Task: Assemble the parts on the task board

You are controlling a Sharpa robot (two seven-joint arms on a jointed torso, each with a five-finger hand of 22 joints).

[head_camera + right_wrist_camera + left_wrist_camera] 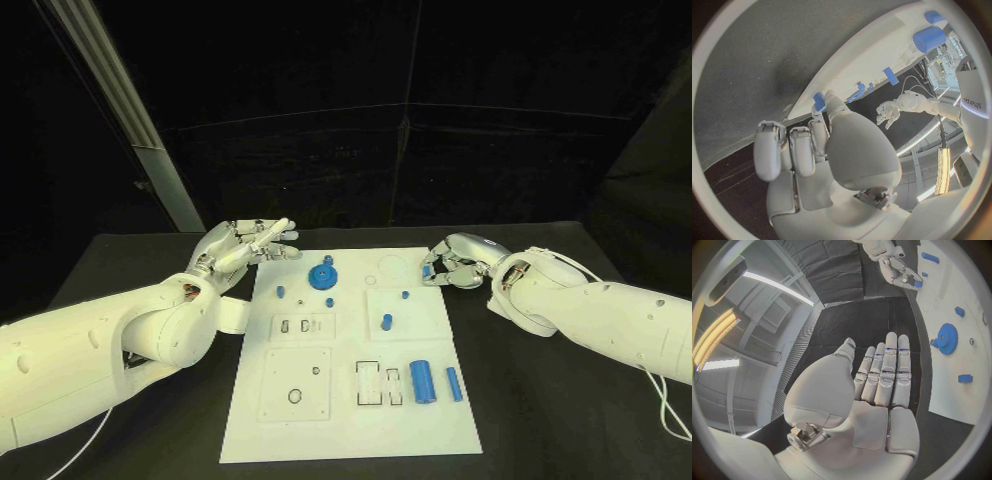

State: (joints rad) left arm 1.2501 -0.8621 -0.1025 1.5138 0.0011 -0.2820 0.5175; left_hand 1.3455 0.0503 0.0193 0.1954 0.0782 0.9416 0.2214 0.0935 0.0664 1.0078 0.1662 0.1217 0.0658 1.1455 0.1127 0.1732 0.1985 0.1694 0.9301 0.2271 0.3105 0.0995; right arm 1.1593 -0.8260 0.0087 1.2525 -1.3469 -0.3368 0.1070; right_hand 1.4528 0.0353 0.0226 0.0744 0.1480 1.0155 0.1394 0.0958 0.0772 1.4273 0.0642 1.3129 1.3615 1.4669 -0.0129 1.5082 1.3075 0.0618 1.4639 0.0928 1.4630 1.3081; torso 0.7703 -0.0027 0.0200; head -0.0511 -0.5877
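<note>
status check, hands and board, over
Left hand open, fingers straight, off the board's far left corner. Right hand at the task board right edge, fingers curled, grasp unclear. Blue gear on board. Nothing in the way.

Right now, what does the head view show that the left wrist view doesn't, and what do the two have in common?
Head view alone: the near end of the task board, with the large blue cylinder, the slimmer blue cylinder beside it and the empty cut-out slots.
Left wrist view alone: the left hand from behind, its fingers straight and together, holding nothing.
Both: the blue gear on the board, small blue parts near it, and the right hand curled at the board's far right edge.
</note>
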